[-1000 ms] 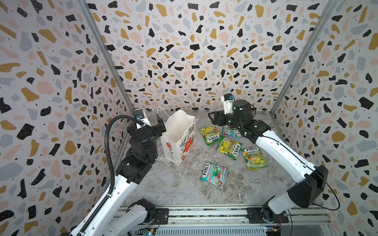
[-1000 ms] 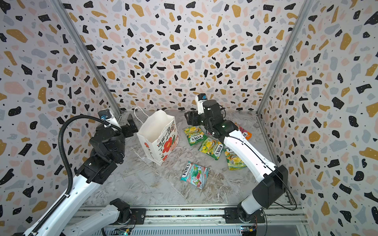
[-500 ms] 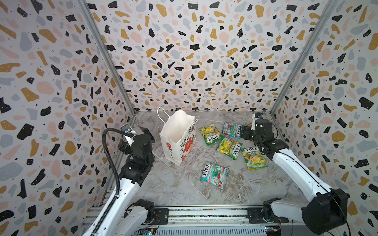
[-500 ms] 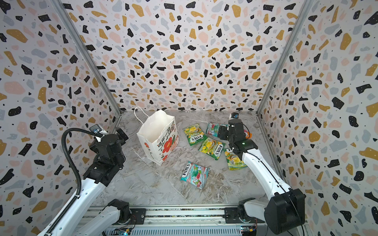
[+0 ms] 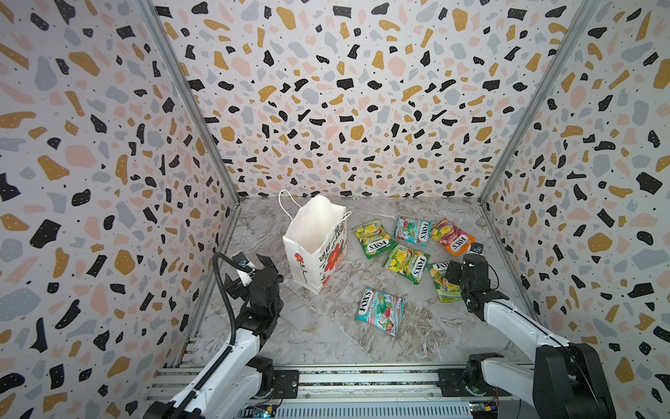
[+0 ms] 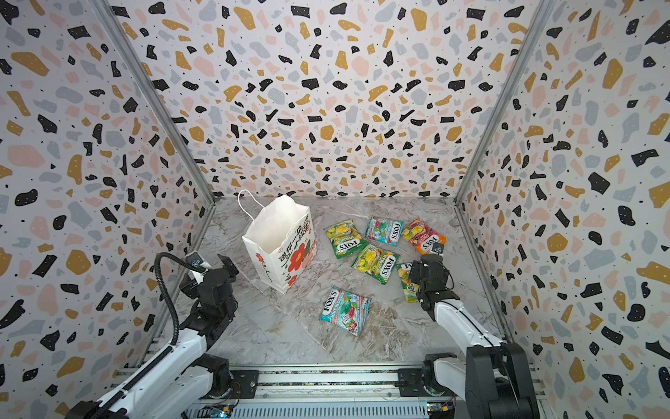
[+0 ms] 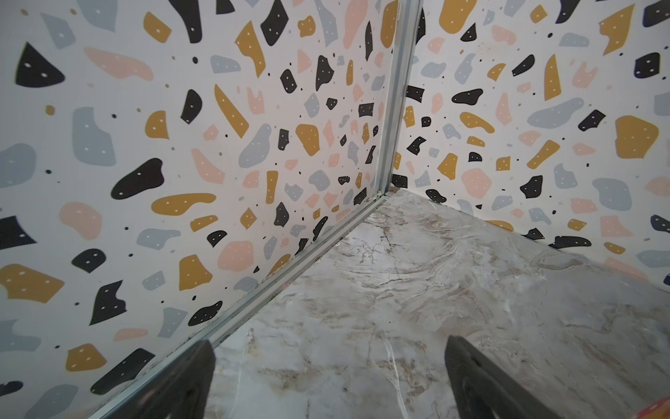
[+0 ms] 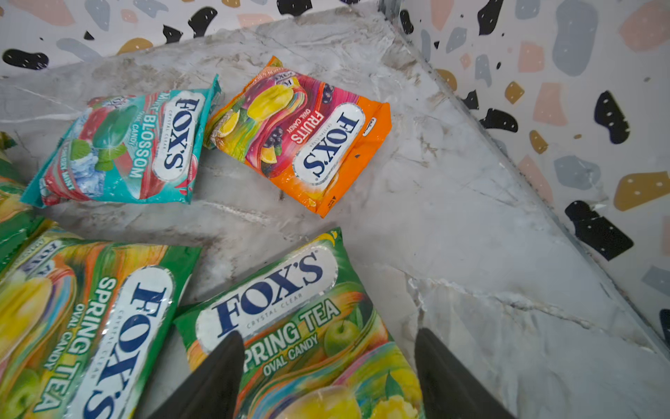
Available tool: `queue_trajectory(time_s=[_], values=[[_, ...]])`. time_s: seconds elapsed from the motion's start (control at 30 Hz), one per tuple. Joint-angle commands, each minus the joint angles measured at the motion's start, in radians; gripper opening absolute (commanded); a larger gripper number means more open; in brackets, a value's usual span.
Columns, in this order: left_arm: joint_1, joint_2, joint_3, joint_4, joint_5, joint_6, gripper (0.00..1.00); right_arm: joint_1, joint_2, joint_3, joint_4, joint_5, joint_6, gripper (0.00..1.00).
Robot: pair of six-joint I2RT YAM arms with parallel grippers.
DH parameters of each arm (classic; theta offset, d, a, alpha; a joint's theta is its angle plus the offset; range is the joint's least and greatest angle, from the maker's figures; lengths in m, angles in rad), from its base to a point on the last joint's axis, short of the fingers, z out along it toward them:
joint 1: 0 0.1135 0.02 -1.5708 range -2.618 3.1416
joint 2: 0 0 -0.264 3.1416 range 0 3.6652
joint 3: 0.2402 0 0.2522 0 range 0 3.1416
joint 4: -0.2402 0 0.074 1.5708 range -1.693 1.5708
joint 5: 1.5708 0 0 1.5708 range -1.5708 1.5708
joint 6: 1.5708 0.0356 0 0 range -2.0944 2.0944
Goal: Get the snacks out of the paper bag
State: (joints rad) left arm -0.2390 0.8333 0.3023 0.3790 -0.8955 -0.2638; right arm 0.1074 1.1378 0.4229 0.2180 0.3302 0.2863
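The paper bag (image 5: 314,242) (image 6: 277,243) stands upright and open at the back left; only white paper shows inside its mouth. Several snacks lie flat on the marble floor to its right: green-yellow packets (image 5: 372,239) (image 5: 406,263), teal-red ones (image 5: 413,230) (image 5: 380,310) and an orange-pink one (image 5: 451,238) (image 8: 308,138). My right gripper (image 5: 457,270) (image 8: 328,335) hangs open over another green-yellow packet (image 8: 290,326), holding nothing. My left gripper (image 5: 253,265) (image 7: 330,344) is open and empty, left of the bag, facing the back-left corner.
Terrazzo-patterned walls close in the left (image 7: 145,181), back and right (image 8: 580,127) sides. A metal rail (image 5: 362,377) with both arm bases runs along the front. Bare marble floor (image 5: 319,333) lies between the bag and the rail.
Both arms have drawn back toward the front. The right gripper left the back centre and now sits at the right over a green packet. The left gripper moved away from the bag.
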Motion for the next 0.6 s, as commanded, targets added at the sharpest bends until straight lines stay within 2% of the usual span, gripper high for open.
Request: queue_trajectory(time_s=[0.0,0.13,0.27,0.57], values=[[0.012,0.017,-0.050,0.250,0.051,0.135,1.00,-0.002,-0.004,-0.065,0.259,0.067,-0.085,0.76],[0.024,0.076,-0.121,0.411,0.138,0.216,1.00,-0.002,0.013,-0.157,0.476,0.035,-0.133,0.76],[0.041,0.143,-0.170,0.549,0.203,0.277,1.00,-0.002,0.038,-0.207,0.602,0.009,-0.156,0.76],[0.123,0.326,-0.214,0.760,0.415,0.260,1.00,0.008,0.095,-0.287,0.882,-0.093,-0.249,0.76]])
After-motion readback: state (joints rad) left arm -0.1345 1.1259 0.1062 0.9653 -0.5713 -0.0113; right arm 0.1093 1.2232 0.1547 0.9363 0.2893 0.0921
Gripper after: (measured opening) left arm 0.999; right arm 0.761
